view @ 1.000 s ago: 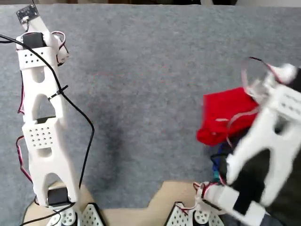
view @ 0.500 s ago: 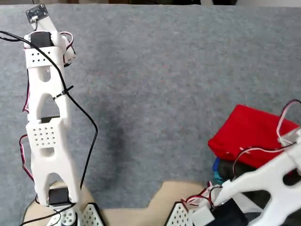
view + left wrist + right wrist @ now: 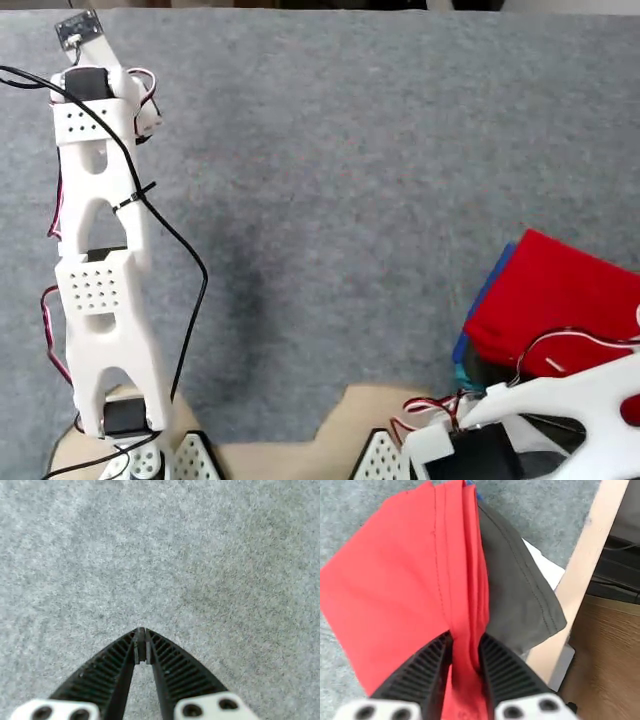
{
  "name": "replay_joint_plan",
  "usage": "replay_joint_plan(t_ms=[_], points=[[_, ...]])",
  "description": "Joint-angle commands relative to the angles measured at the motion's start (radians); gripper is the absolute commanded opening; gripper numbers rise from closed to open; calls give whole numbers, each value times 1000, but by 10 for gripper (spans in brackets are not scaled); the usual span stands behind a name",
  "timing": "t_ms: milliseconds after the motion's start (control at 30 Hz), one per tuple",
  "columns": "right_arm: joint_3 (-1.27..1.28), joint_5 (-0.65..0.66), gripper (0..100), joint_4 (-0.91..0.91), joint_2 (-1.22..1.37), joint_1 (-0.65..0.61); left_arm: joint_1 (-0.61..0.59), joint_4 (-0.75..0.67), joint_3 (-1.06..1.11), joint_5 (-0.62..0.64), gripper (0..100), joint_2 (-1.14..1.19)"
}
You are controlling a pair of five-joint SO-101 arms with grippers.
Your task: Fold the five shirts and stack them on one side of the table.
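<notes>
- High view: the white perforated left arm [image 3: 95, 250] stretches along the left side of the grey felt-like table cover [image 3: 330, 180], well apart from the clothes. My guess is that it waits there so as not to disturb the pile.
- In the same view, the folded red fabric shirt [image 3: 560, 300] lies at the right edge of the table. It rests on a blue folded garment [image 3: 490, 290], of which only a border shows. The white right arm [image 3: 560, 395] crosses in front of both. This side appears to be the one chosen for the stack.
- Left wrist view: the left gripper [image 3: 141, 647] is closed and holds nothing. Its black ribbed fingers [image 3: 175, 675] touch at the tips above the bare grey cover.
- Right wrist view: the right gripper [image 3: 465, 645] is clamped on the thick folded edge of the red shirt — several layers pass between its fingers. Holding it at this edge probably keeps the fold together while the shirt is laid down.
- Under the red shirt lies a dark grey folded shirt [image 3: 520, 595], and beneath that a white piece of cloth [image 3: 545, 565], perhaps another shirt.
- The pile is just beside the pale wooden table edge [image 3: 592, 555], so I judge that a careless release could push it over. The shirt seems placed, and letting go is likely the next step.
</notes>
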Motion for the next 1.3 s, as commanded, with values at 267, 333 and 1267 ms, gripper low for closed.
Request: replay_joint_plan(t_ms=[267, 333, 1267], points=[[-7, 78, 353, -12, -16, 24, -5, 140, -170, -57, 20, -13], [-7, 78, 412, -11, -18, 24, -25, 178, -212, -75, 20, -18], [91, 164, 5, -104, -394, -1026, -110, -6, 1728, -413, 20, -1899]])
